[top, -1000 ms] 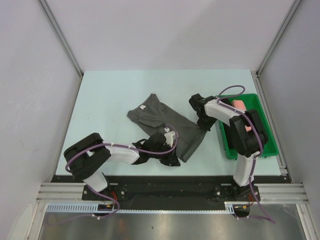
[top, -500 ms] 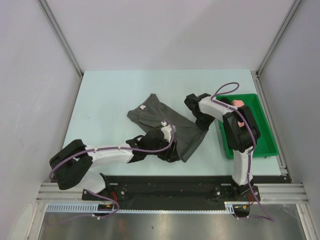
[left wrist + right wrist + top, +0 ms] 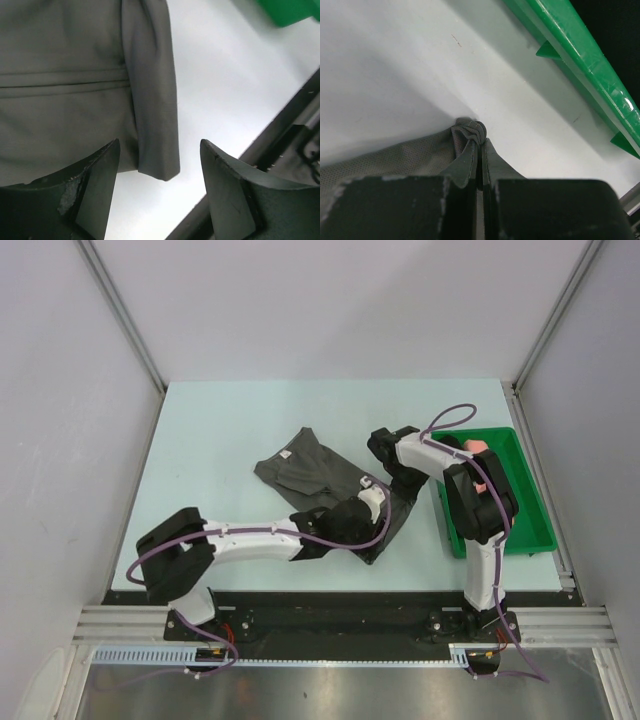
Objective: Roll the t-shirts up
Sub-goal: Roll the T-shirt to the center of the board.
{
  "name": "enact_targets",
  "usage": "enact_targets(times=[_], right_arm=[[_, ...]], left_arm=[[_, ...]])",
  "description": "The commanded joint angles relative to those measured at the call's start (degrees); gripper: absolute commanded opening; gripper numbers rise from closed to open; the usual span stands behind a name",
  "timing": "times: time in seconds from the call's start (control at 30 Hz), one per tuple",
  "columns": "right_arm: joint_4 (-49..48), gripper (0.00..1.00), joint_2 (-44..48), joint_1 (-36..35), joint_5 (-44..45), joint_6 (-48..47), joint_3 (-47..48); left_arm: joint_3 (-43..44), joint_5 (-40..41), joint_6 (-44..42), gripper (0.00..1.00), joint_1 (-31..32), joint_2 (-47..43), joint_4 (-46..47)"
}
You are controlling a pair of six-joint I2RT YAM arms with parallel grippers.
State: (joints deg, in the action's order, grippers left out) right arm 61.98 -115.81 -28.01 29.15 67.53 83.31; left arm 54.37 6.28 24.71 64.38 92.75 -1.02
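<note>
I see a pale green table (image 3: pixel 220 430) boxed in by plain white walls (image 3: pixel 340 300), metal posts (image 3: pixel 122 315) at the back corners; light is even.

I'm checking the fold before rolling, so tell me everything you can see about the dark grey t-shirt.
The dark grey t-shirt is soft, fine-knit fabric with a small white neck label, lying mostly flat and diagonal on the pale table, one long edge folded over. The right gripper is shut on a bunched corner; the open left gripper straddles the folded near end.
</note>
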Motion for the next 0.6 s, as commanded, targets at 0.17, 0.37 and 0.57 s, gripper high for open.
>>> enact_targets(times=[0.17, 0.37, 0.57], right_arm=[[1.9, 0.0, -1.3, 0.6, 1.1, 1.9, 1.7], [1.8, 0.0, -1.3, 0.9, 0.9, 1.6, 1.6], [1.7, 0.0, -1.4, 1.2, 0.7, 1.3, 1.6]], left_arm=[[2.6, 3.6, -1.3, 0.7, 2.0, 5.1, 5.6], [2.4, 2.2, -0.4, 0.67, 2.0, 7.2, 7.7], [1.8, 0.7, 0.4, 0.64, 2.0, 8.1, 9.8]])
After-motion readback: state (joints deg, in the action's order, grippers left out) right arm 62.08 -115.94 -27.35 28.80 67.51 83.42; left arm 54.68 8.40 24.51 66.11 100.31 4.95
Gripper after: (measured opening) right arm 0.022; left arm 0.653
